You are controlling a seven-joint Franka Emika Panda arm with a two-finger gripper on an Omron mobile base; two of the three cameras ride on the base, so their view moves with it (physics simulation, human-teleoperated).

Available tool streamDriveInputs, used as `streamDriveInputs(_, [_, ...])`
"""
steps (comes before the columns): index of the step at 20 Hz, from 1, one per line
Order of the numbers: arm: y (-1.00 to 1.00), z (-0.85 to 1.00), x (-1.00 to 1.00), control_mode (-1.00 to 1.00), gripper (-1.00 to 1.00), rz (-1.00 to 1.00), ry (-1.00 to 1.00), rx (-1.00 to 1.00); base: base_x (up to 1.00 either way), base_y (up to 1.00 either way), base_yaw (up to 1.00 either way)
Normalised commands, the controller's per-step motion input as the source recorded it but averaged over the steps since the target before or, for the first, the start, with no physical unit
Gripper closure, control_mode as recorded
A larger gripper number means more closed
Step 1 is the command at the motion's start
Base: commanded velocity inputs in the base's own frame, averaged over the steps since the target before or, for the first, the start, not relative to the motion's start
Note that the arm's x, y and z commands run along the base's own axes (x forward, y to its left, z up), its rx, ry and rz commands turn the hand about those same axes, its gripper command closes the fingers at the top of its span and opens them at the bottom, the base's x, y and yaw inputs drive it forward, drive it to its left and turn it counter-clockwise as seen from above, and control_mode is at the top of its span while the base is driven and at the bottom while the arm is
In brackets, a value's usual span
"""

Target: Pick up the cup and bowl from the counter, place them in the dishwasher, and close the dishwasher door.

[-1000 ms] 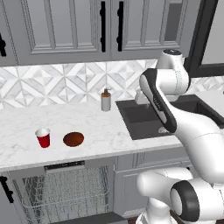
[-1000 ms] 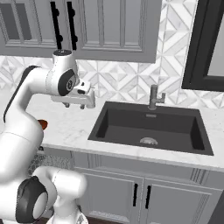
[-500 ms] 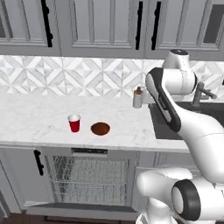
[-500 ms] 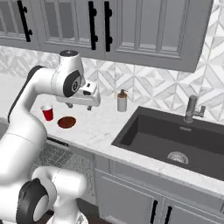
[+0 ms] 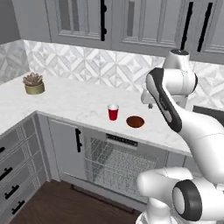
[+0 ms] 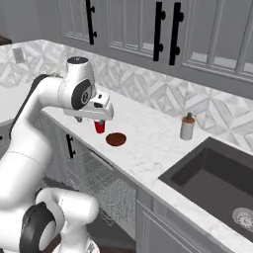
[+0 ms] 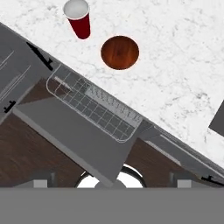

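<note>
So the arm is hovering high in front of the counter (image 5: pixel 74 103) with nothing in the gripper (image 6: pixel 101 112), jaws spread wide. Going left to right: the cup (image 5: pixel 113 112) is standing upright, with the bowl (image 5: pixel 135 121) just beside it, both near the front edge above the dishwasher (image 5: pixel 114 162), whose door (image 7: pixel 70 129) is hanging open. I'd drop straight down over the cup and pinch its sides. The plant pot (image 5: pixel 34 84) and soap bottle (image 6: pixel 187 126) are sitting well clear, so nothing's blocking.

No legible text, labels or numbers anywhere.
</note>
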Motion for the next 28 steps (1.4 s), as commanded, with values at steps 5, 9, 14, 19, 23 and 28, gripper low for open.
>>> streamDriveInputs(5, [0.0, 0.0, 0.0, 1.0, -1.0, 0.0, 0.0, 0.0, -0.02, -0.26, 0.51])
streamDriveInputs(9, [0.0, 0.0, 0.0, 1.0, -1.0, 0.0, 0.0, 0.0, 0.0, -0.3, 0.42])
streamDriveInputs(14, [0.0, 0.0, 0.0, 1.0, -1.0, 0.0, 0.0, 0.0, 0.0, -0.34, 0.34])
streamDriveInputs(19, [0.0, 0.0, 0.0, 1.0, -1.0, 0.0, 0.0, 0.0, 0.0, -0.39, 0.27])
streamDriveInputs(23, [0.0, 0.0, 0.0, 1.0, -1.0, 0.0, 0.0, 0.0, -0.01, -0.44, 0.19])
streamDriveInputs(28, [0.0, 0.0, 0.0, 1.0, -1.0, 0.0, 0.0, 0.0, -0.02, -0.46, 0.14])
